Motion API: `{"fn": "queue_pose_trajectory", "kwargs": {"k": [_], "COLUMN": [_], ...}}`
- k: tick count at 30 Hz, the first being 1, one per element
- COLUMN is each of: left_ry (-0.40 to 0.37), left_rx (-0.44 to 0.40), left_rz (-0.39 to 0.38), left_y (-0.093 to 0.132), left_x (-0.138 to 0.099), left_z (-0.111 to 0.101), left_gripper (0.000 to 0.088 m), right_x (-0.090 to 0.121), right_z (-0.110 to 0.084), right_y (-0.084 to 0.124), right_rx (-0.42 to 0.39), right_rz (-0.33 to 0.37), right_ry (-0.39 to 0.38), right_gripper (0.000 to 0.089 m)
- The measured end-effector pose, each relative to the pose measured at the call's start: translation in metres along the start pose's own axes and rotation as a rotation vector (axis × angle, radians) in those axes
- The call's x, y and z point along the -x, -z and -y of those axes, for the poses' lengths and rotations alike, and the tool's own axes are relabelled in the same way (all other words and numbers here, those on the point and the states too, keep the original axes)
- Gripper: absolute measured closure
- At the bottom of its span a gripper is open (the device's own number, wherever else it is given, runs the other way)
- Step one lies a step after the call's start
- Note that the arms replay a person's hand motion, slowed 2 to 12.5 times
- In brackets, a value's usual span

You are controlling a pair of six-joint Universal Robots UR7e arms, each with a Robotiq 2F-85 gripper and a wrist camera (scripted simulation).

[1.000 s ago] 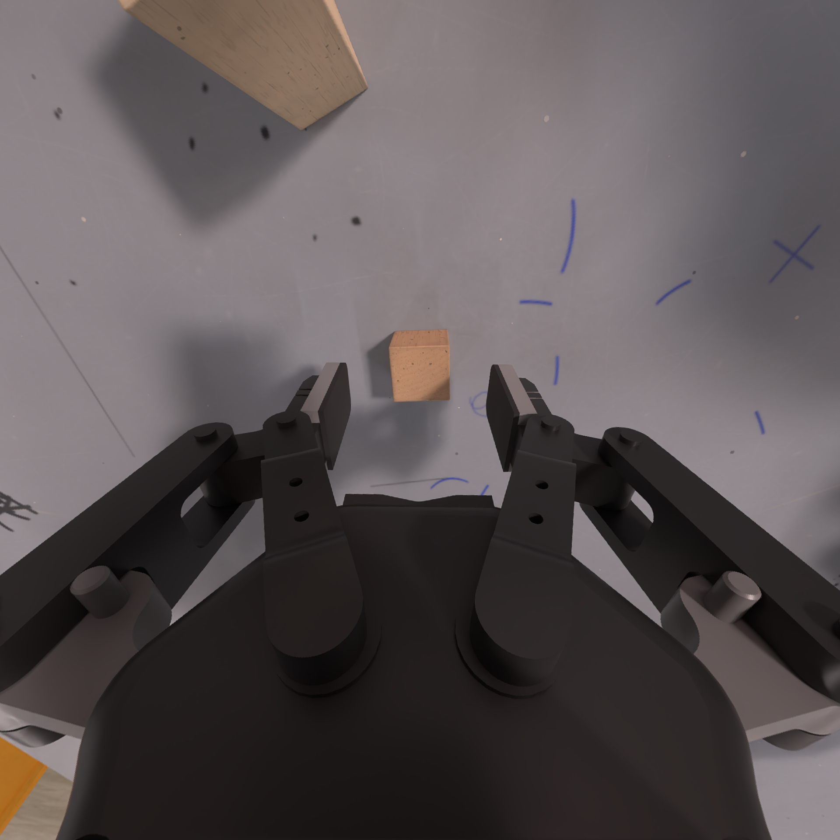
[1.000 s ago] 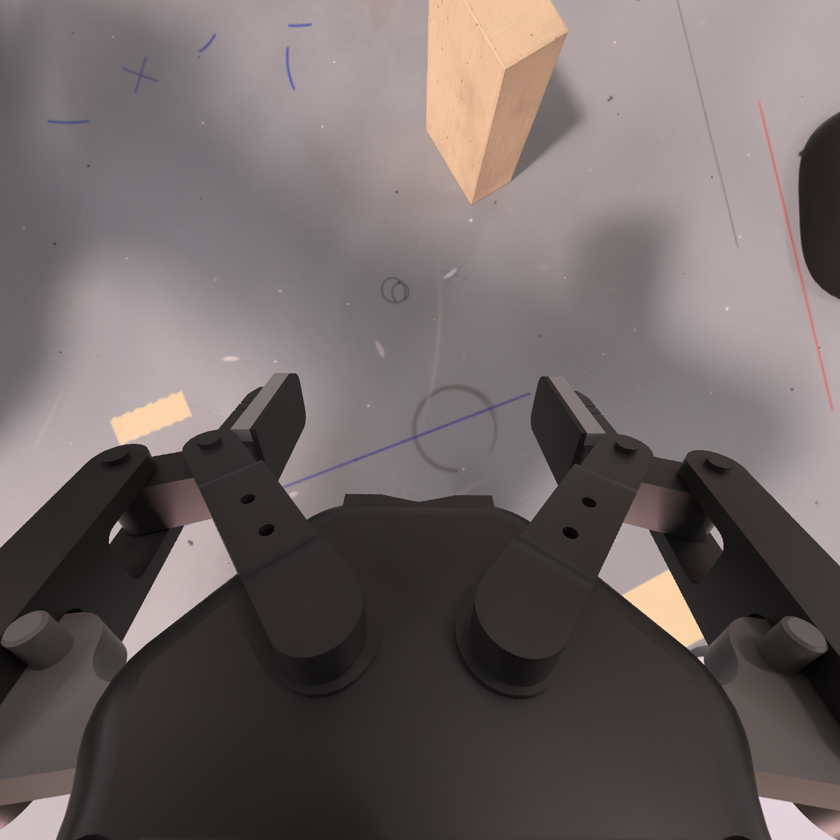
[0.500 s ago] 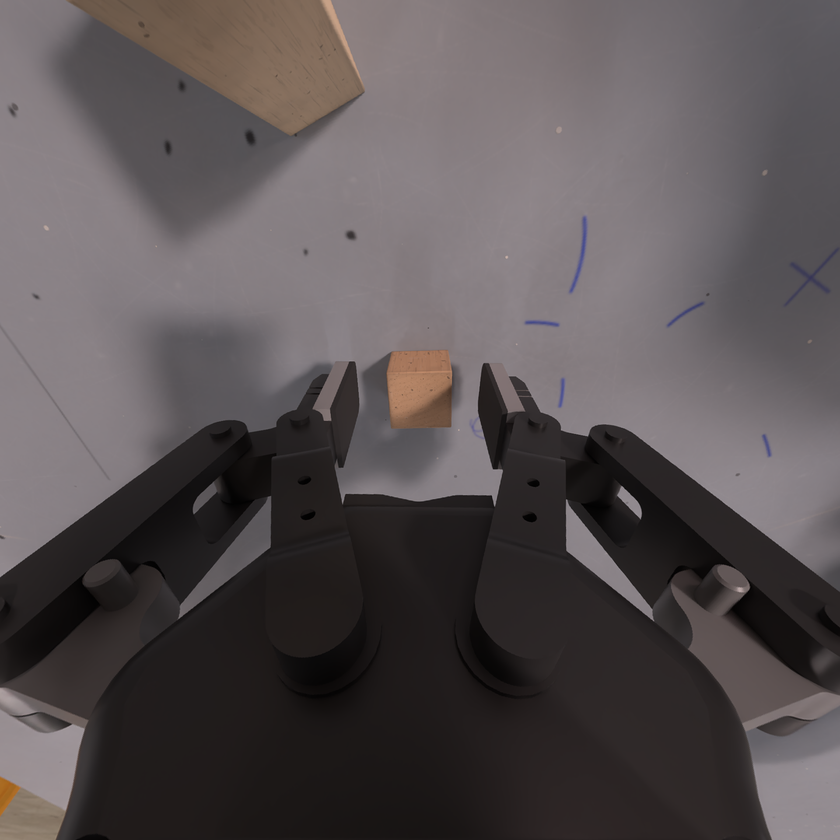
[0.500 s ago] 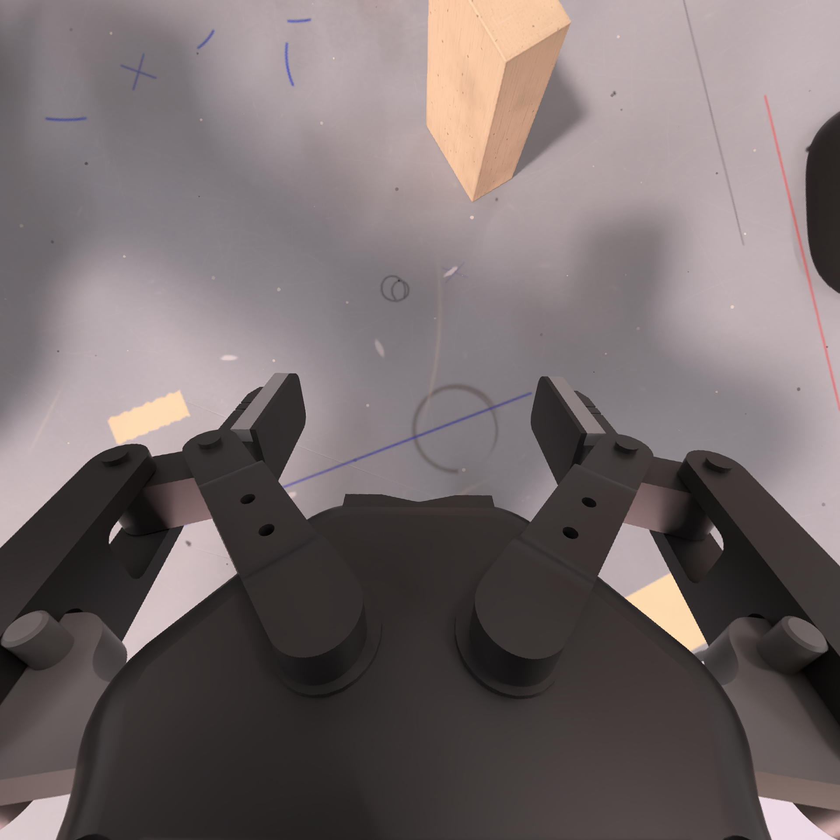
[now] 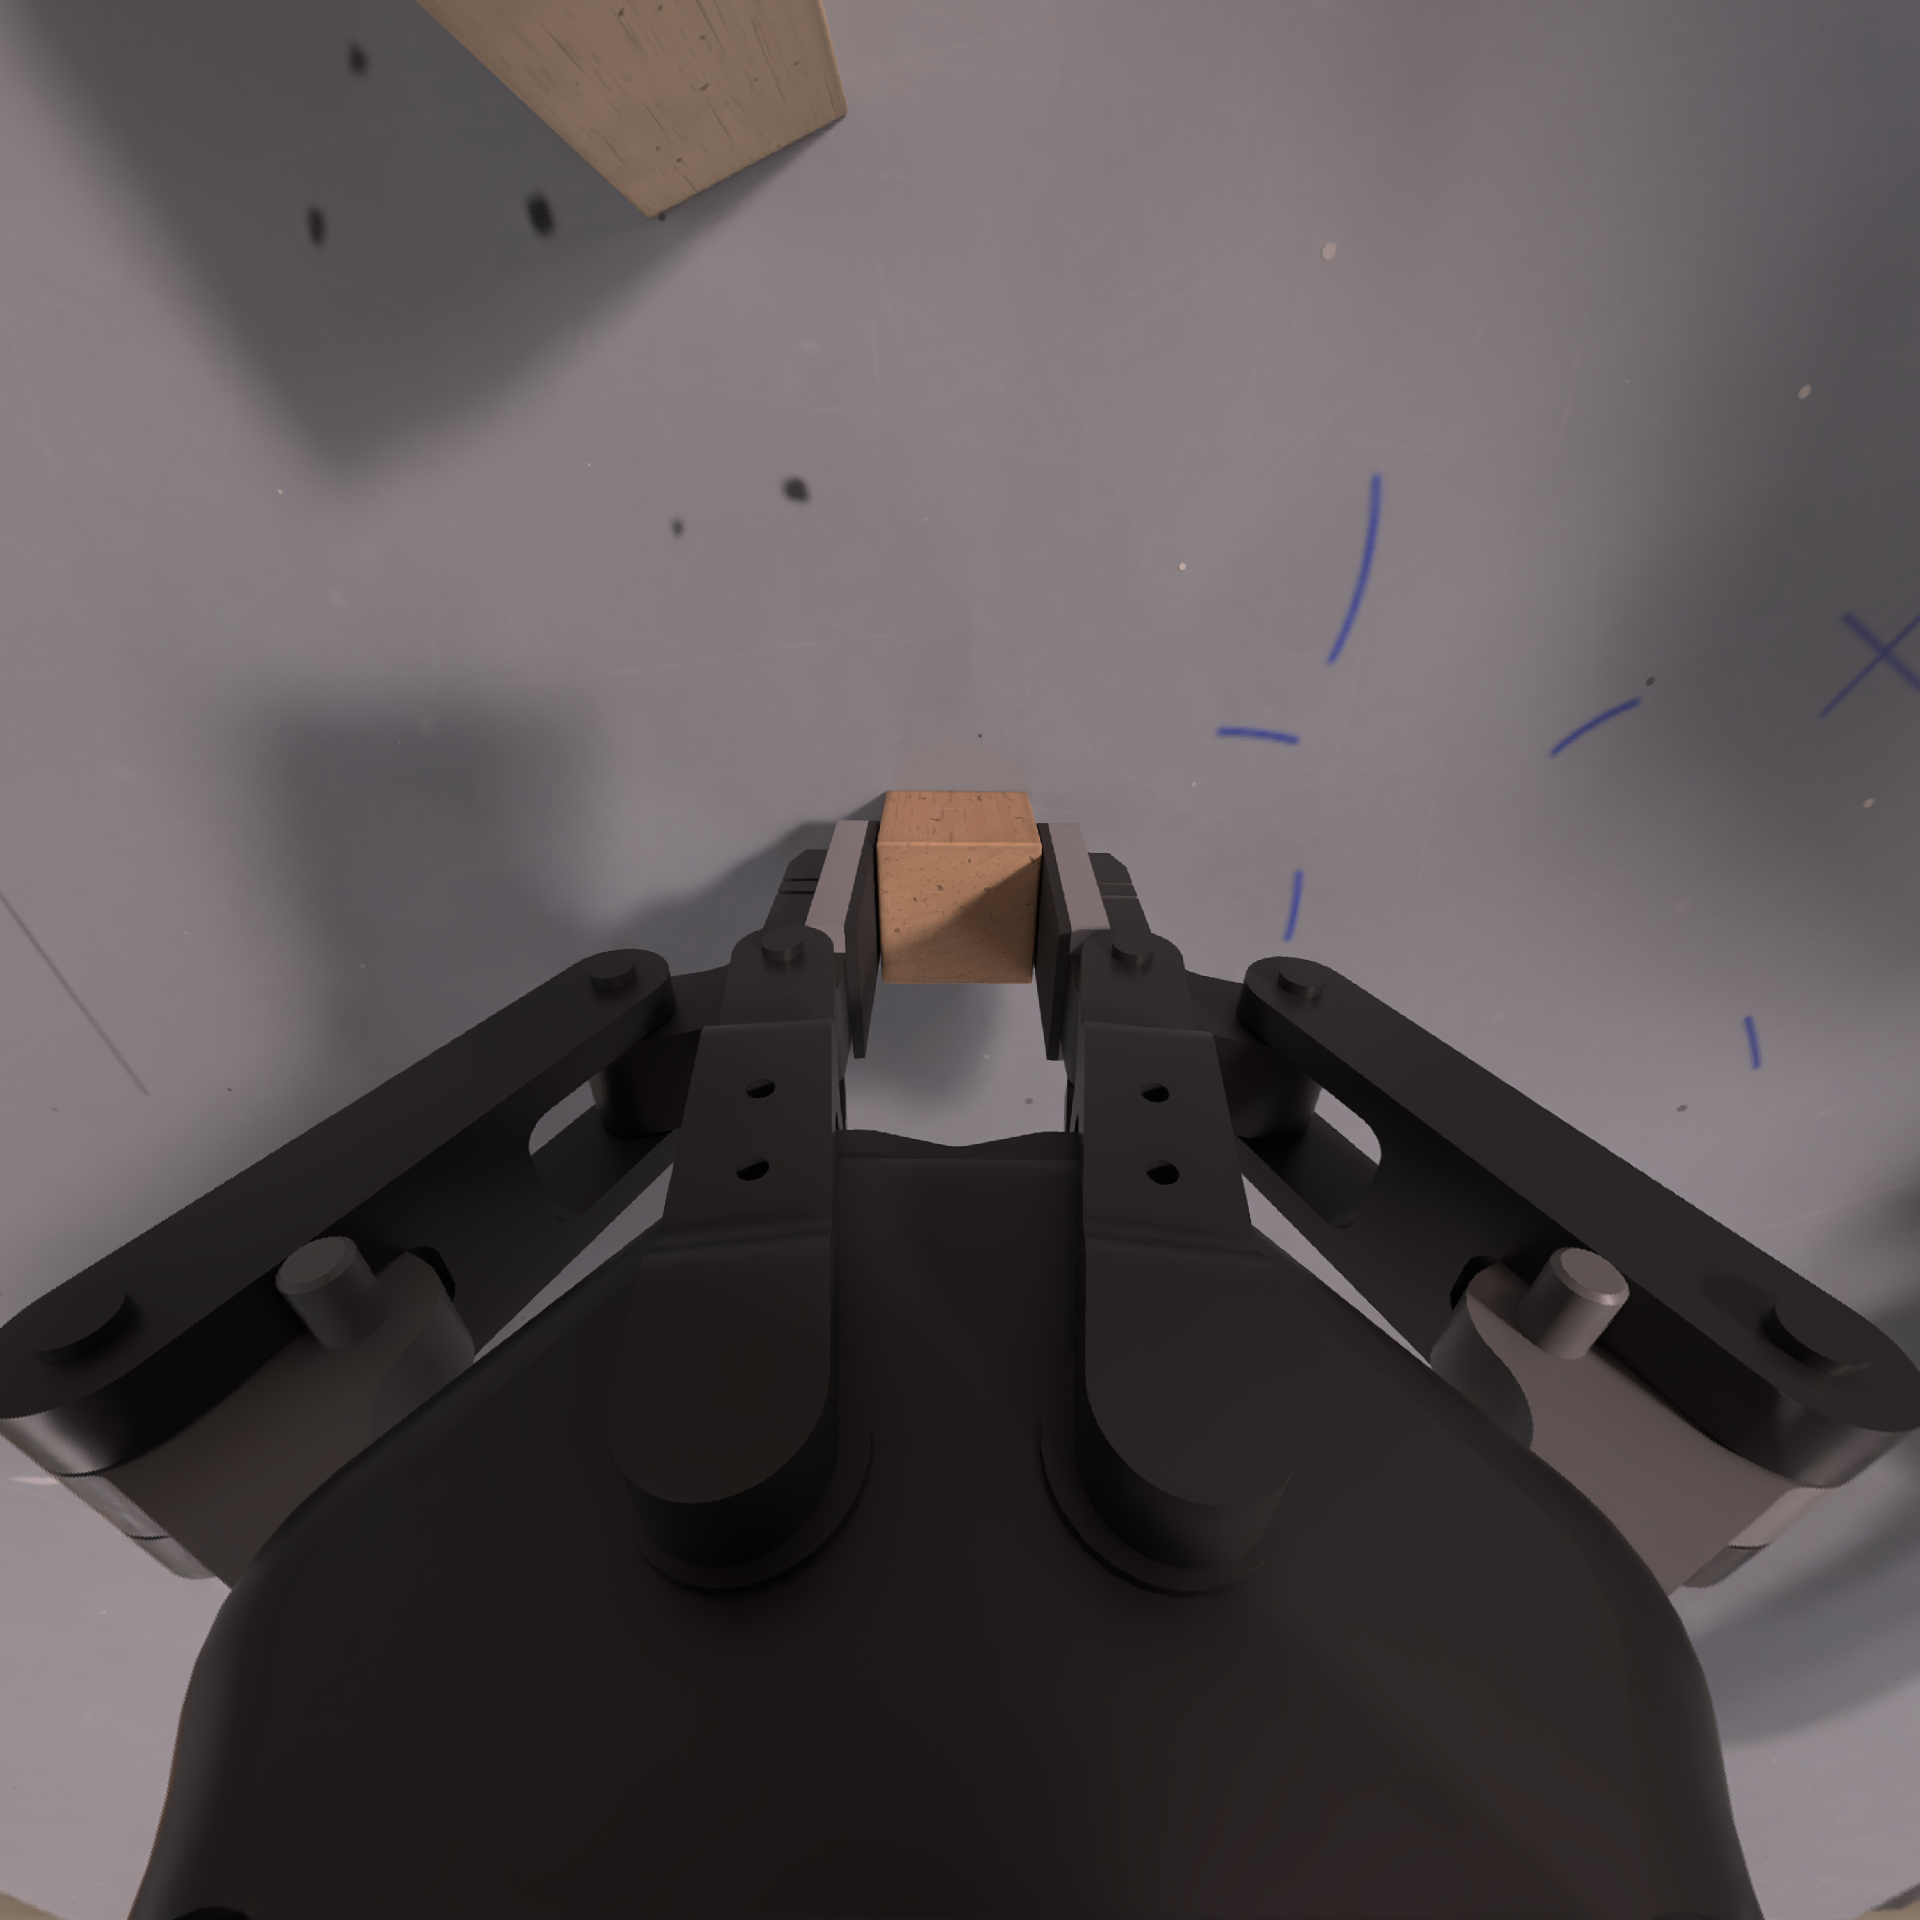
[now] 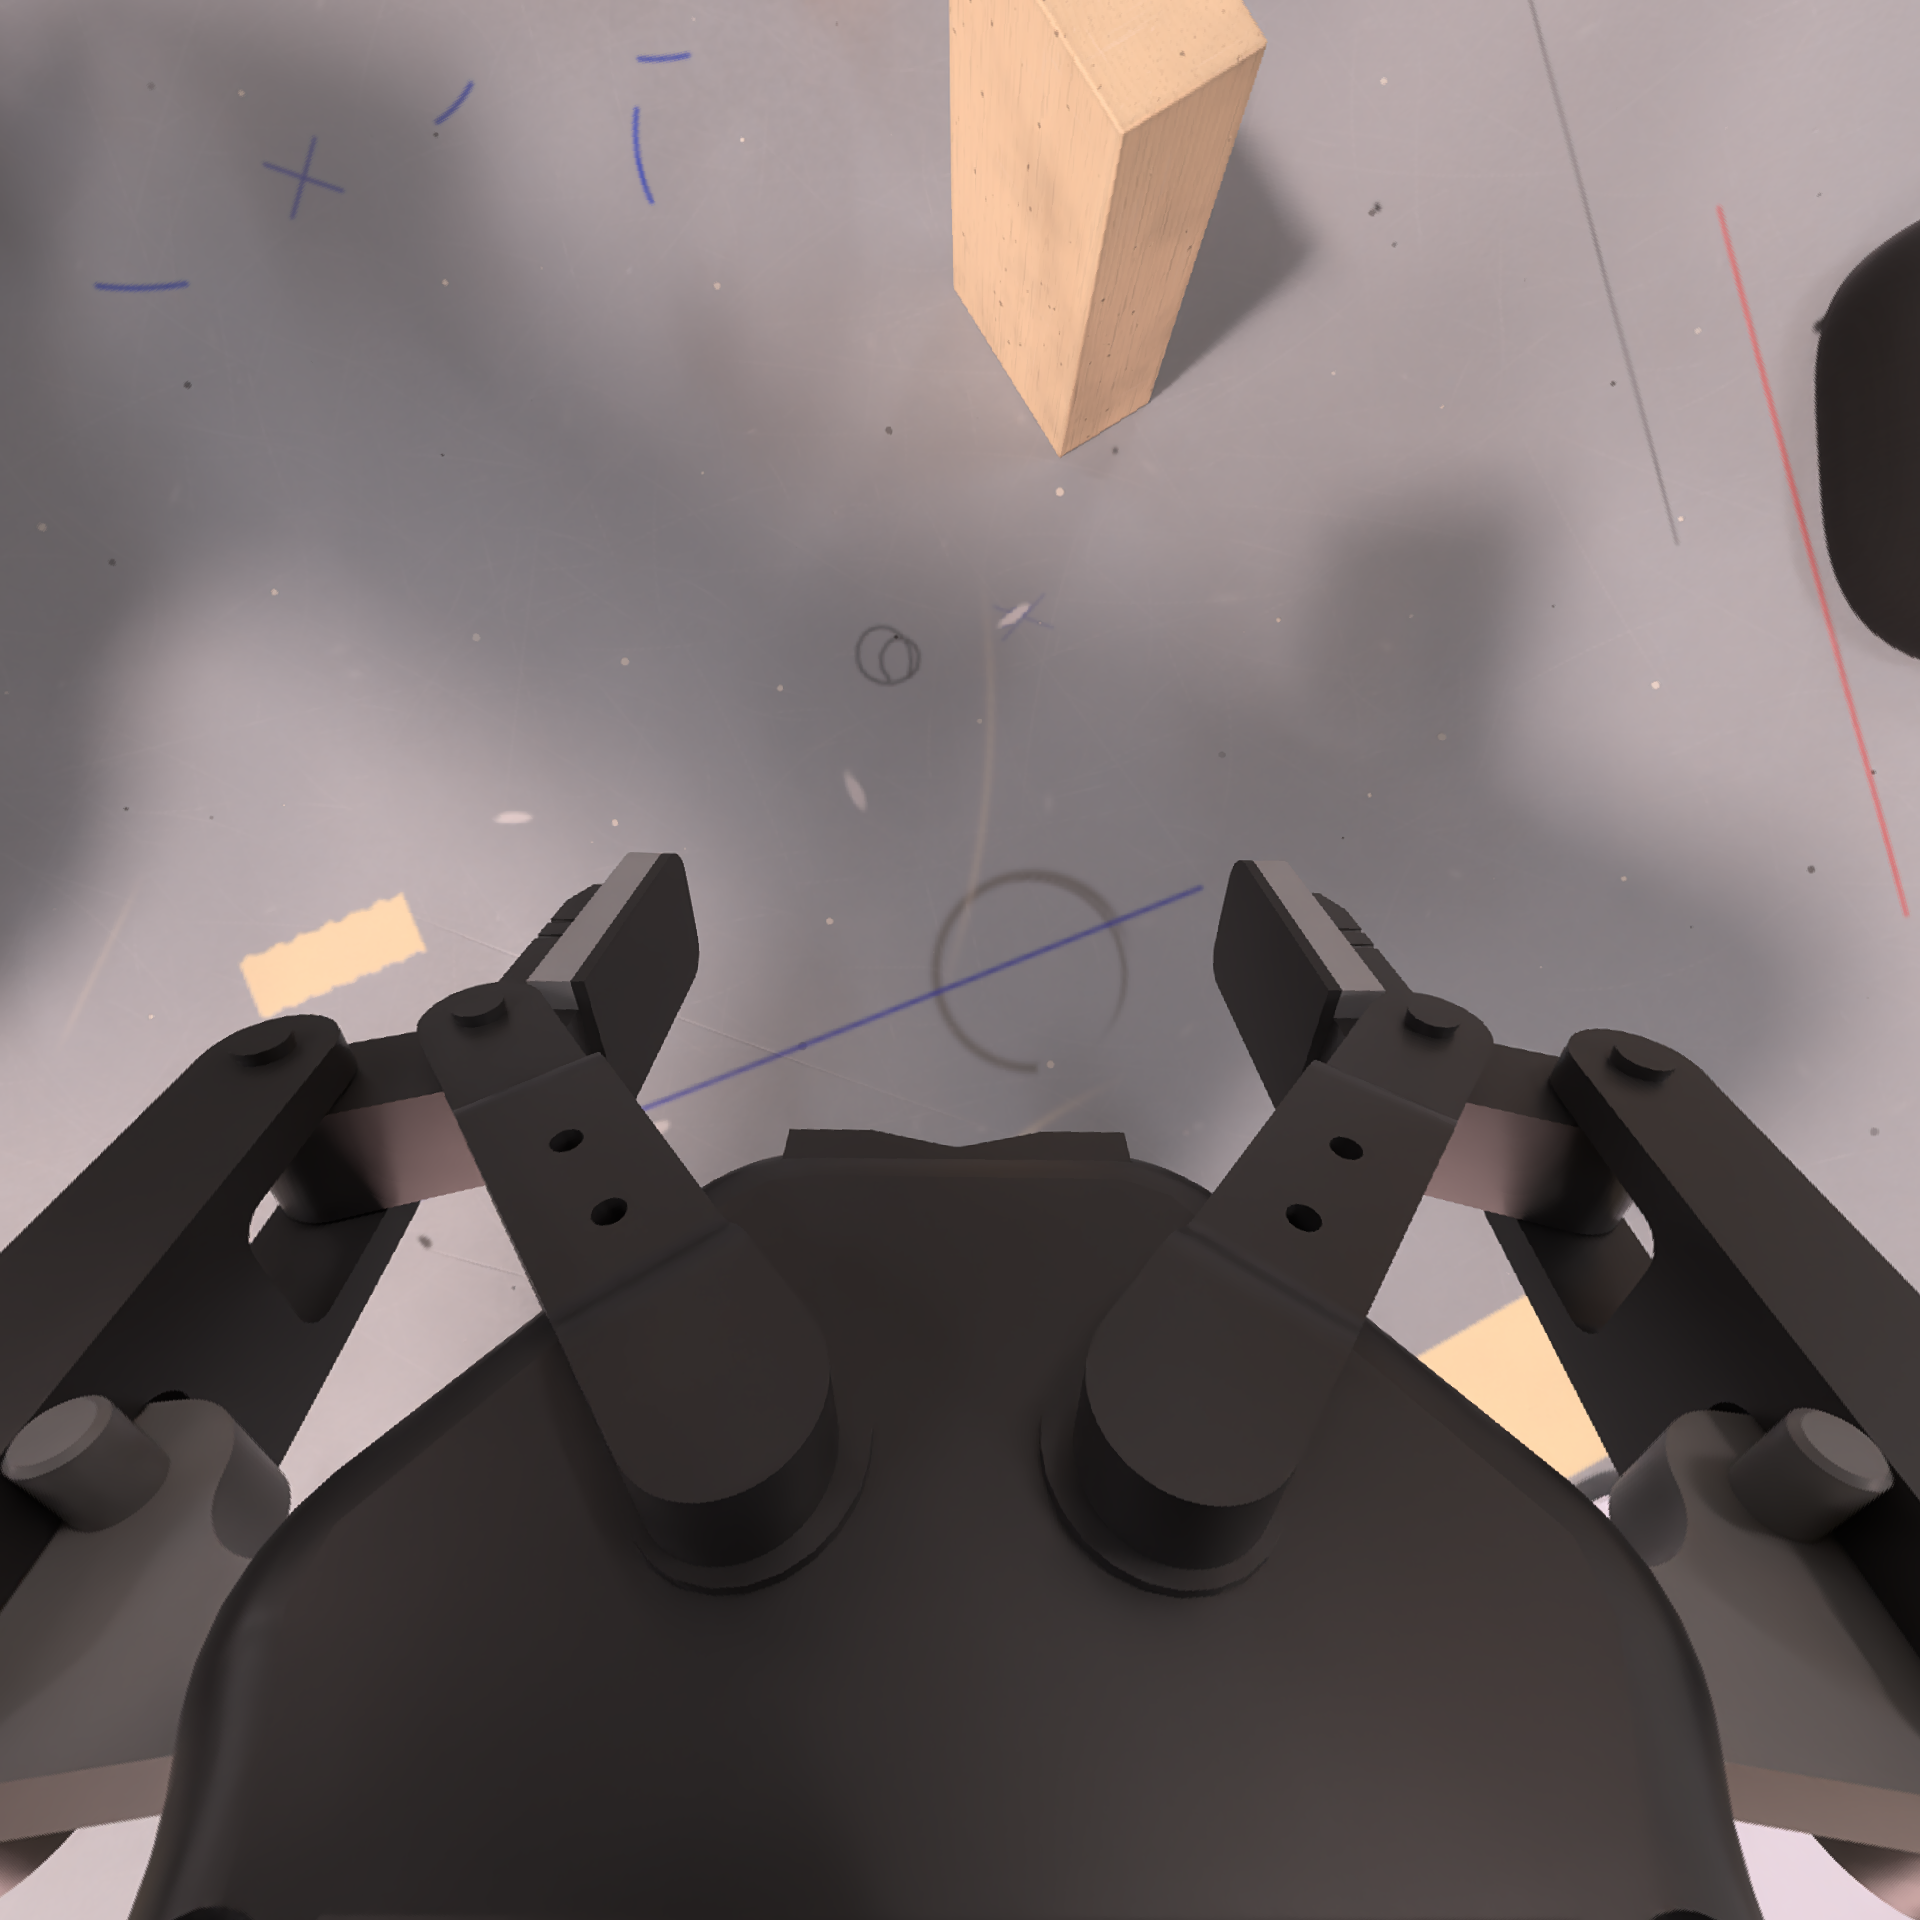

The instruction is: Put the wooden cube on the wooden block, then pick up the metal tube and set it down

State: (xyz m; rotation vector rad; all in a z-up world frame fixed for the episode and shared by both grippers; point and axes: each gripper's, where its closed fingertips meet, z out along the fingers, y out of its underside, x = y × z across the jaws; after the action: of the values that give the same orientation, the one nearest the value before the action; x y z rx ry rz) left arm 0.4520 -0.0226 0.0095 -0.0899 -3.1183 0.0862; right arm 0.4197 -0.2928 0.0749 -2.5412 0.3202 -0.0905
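In the left wrist view my left gripper is shut on the small wooden cube, both pads flat against its sides, low over the grey table. The pale wooden block lies at the top left, partly cut off by the frame. In the right wrist view my right gripper is open and empty above the table, and the wooden block stands upright ahead of it at the top. No metal tube shows in either view.
The grey table bears blue pen marks to the right of the cube. In the right wrist view a dark rounded object sits at the right edge, a red line beside it, and a tan tape strip at the left.
My left gripper has come down around the cube and closed on it; a second ago the fingers were open and short of it. The right gripper has barely moved.
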Motion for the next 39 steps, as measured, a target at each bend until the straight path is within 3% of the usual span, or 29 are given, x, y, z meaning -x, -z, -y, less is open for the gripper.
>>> {"fn": "queue_pose_trajectory", "kwargs": {"k": [9,19,31,39], "left_ry": [0.119,0.287,0.403,0.466], "left_rx": [-0.073,-0.166,-0.196,-0.223], "left_rz": [-0.025,0.034,0.040,0.031], "left_y": [0.013,0.059,0.108,0.118], "left_x": [0.001,0.016,0.024,0.029], "left_z": [0.010,0.035,0.078,0.107], "left_gripper": [0.0630,0.0630,0.0630,0.0630], "right_x": [0.000,0.000,0.001,0.002], "right_z": [0.000,-0.004,-0.005,-0.007], "right_y": [0.000,0.000,0.000,0.001], "right_rx": [-0.003,0.003,0.006,0.007], "right_rz": [-0.001,0.001,0.001,0.002], "right_ry": [0.001,-0.010,-0.013,-0.017], "right_gripper": [0.0039,0.0039,0.0039,0.0039]}}
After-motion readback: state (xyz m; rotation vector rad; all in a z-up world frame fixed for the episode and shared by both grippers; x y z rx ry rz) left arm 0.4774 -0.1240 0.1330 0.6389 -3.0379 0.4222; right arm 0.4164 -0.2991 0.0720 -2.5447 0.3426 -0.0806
